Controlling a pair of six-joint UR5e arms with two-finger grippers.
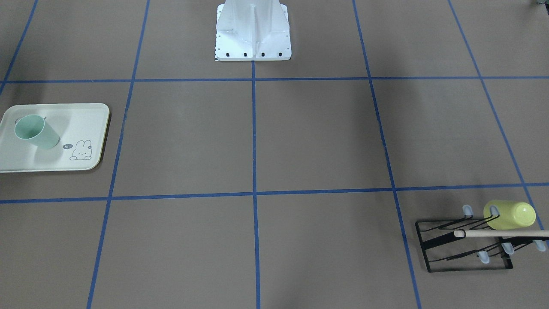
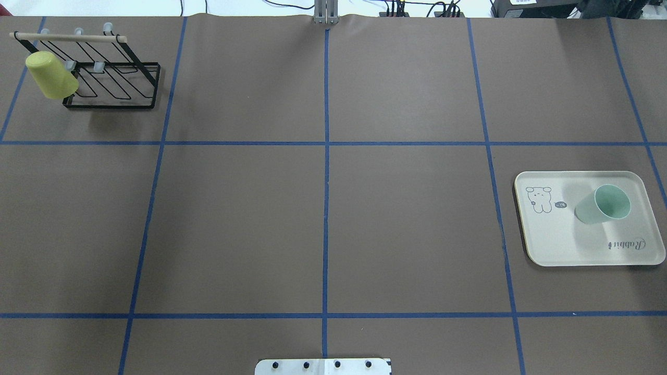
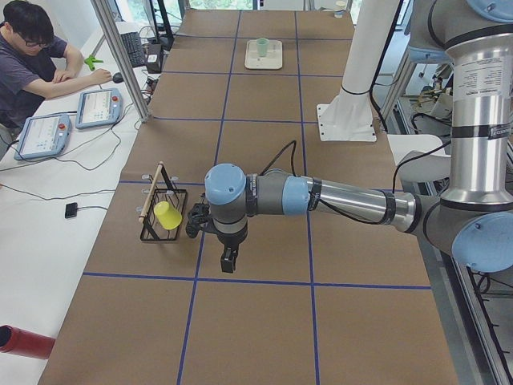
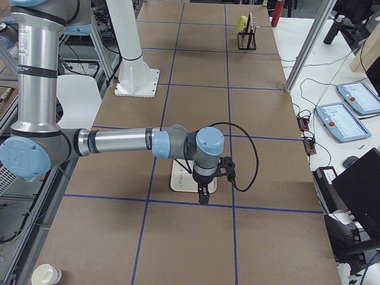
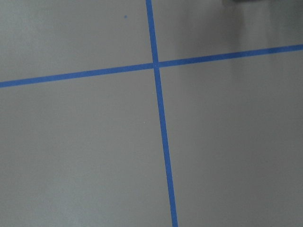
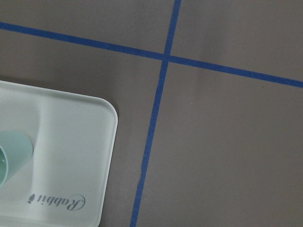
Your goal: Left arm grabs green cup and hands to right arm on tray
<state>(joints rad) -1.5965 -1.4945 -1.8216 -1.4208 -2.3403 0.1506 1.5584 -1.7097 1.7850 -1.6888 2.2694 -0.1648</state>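
Looking at the small pale mint-green plastic cup (image 2: 602,205), I see it upright on the flat cream-white rectangular tray (image 2: 573,245) at my right on the brown table (image 2: 406,219), while my left end effector (image 3: 228,261) and right end effector (image 4: 203,195) hang above the table, spread or pressed together I cannot tell.

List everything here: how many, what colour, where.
Table: one, brown with blue grid, under everything.
Tray: one, cream, robot's right end.
Green cup: one, mint, on the tray.
Rack: one, black wire, robot's far left corner.
Yellow cup: one, yellow-green, hung on the rack.
Person: one, dark shirt, at side desk.
Base: one, white, table's robot-side edge.
Left gripper: one, black, near the rack; state unclear.
Right gripper: one, black, by the tray; state unclear.
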